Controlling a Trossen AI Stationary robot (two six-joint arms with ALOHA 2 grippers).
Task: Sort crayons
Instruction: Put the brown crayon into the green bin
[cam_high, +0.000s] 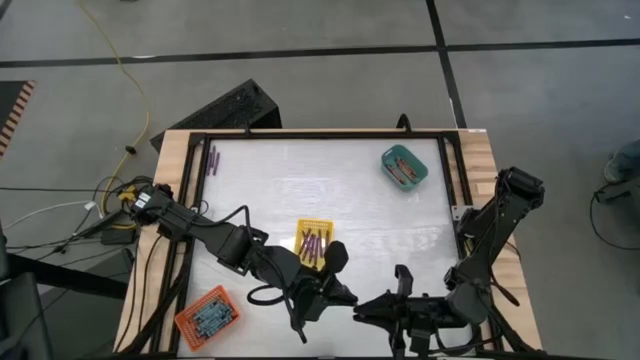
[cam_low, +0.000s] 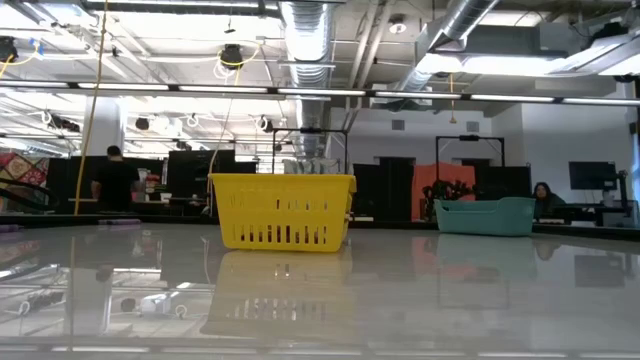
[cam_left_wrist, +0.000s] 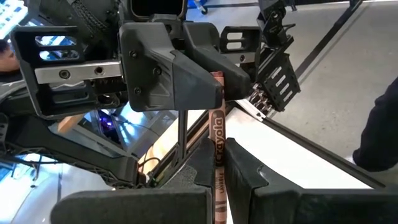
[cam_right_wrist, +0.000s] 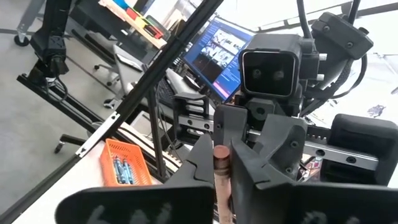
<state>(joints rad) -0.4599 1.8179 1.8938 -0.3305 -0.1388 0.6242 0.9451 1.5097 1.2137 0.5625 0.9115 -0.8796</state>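
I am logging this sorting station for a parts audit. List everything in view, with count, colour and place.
yellow tray: one, table middle, holding dark reddish crayons
teal tray: one, far right of table, holding crayons
orange tray: one, near left corner, holding bluish crayons
purple crayons: a couple, far left of table, loose
brown crayon: one, at near edge, held between both tools
table: one, white top, wooden border
people: two, one in a dark top, room behind
left tool: shut on the brown crayon
right tool: closing around the same crayon's other end
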